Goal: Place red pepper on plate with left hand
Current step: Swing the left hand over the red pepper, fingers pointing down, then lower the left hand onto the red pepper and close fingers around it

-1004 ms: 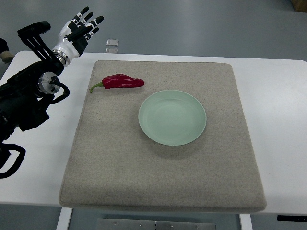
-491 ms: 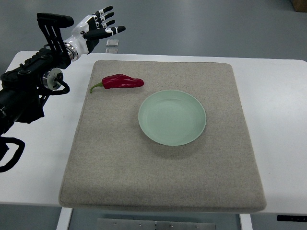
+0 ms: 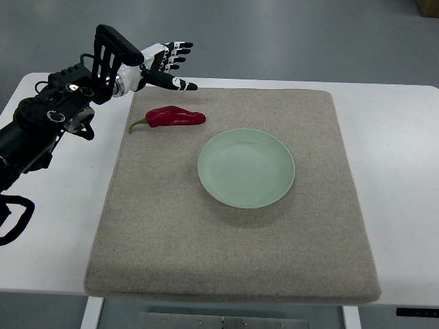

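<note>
So far nothing is placed: the left robot hand [image 3: 162, 63] hovers with fingers spread, holding nothing, just beyond the red pepper [image 3: 171, 117]. Grasp, carry and release remain. Pepper lies on the mat, left of the plate [image 3: 246, 168], long axis sideways, stem pointing away from the plate

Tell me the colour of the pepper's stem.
Green, on the red pepper; the top view shows it.
</note>
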